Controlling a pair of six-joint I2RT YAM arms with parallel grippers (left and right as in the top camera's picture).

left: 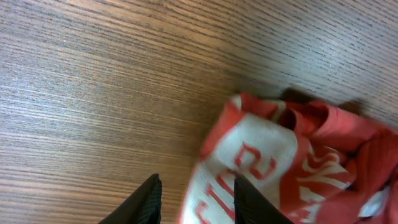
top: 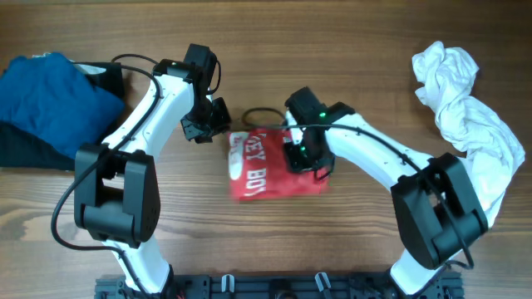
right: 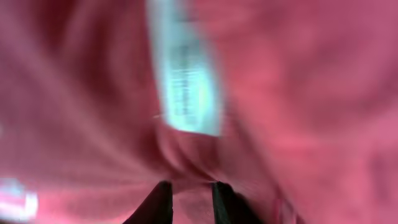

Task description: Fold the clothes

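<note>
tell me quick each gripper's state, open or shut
Left gripper: open, empty, at the edge of the red cotton T-shirt with white lettering.
Right gripper: against that shirt, blurred, part open.

The red T-shirt (top: pixel 264 173) lies at the middle of the table, folded into a compact, slightly rumpled rectangle, with large white printed lettering facing up on its 9 o'clock half. Close up, its 12 o'clock edge is bunched into soft folds (left: pixel 311 162), and a white label (right: pixel 186 81) shows against the red cloth. The white garment (top: pixel 465 108) lies crumpled in a long twisted heap from 2 to 3 o'clock. The blue garment (top: pixel 50 98) sits bundled at 10 o'clock, over the black garment (top: pixel 25 148).
</note>
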